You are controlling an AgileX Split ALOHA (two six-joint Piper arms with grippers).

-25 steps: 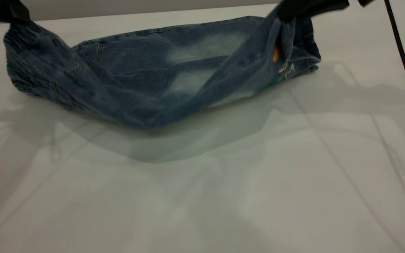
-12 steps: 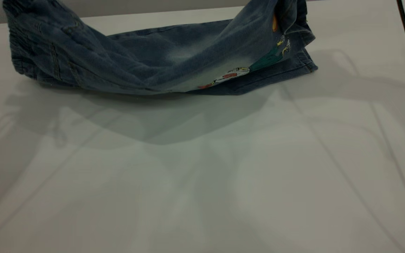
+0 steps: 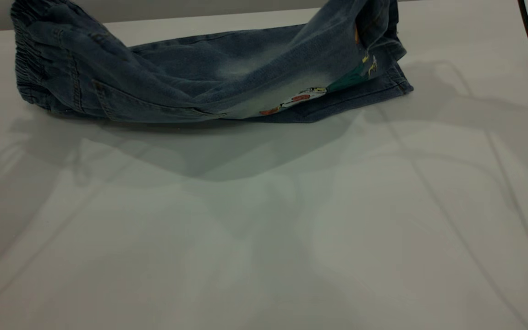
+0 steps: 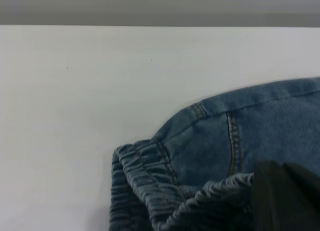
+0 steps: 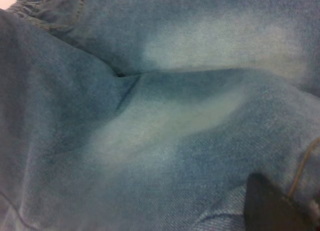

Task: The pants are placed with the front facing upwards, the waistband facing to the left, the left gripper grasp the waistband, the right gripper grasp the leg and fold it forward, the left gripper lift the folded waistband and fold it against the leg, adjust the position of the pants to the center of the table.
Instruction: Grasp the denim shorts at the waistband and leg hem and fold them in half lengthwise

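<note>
At the far side of the tabletop (image 3: 264, 229), the pants (image 3: 209, 78) are hanging in a sling, both ends raised out of the exterior view and the middle sagging onto the surface. The left gripper (image 4: 285, 198) is showing only as a dark block pressed into the ruched waistband (image 4: 150, 186); it seems to be pinching the band, though the jaws themselves are hidden. The right gripper (image 5: 272, 206) is likewise a dark corner against the leg denim, but its jaws are shut. The lengthwise fold appears to be underway. Next, both ends probably need carrying over and lowering so the raised half is lying flat on the other. The cartoon print (image 3: 300, 98) is creased; no writing is readable.
</note>
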